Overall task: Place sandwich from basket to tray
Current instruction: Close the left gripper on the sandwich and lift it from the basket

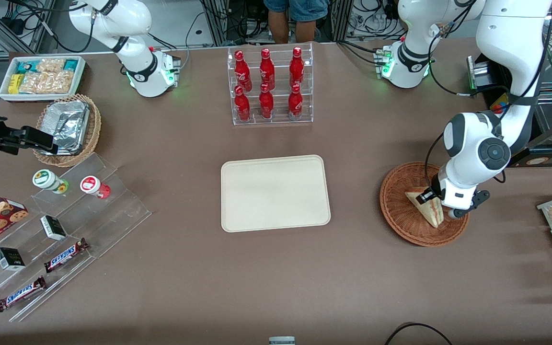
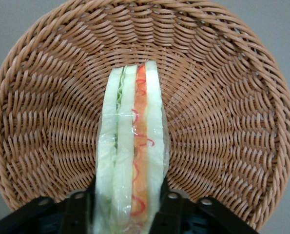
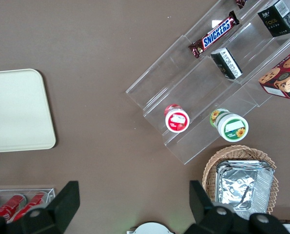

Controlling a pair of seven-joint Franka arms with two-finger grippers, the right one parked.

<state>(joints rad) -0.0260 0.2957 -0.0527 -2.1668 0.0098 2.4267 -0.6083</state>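
Fingers of the gripper pinch the wrapped sandwich from both sides, standing on edge inside the reddish-brown wicker basket; the cream tray lies well apart, bare.

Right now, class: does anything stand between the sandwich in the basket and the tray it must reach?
Nothing visible does. The gripper is shut on the sandwich in the basket; only bare table lies between it and the empty tray.
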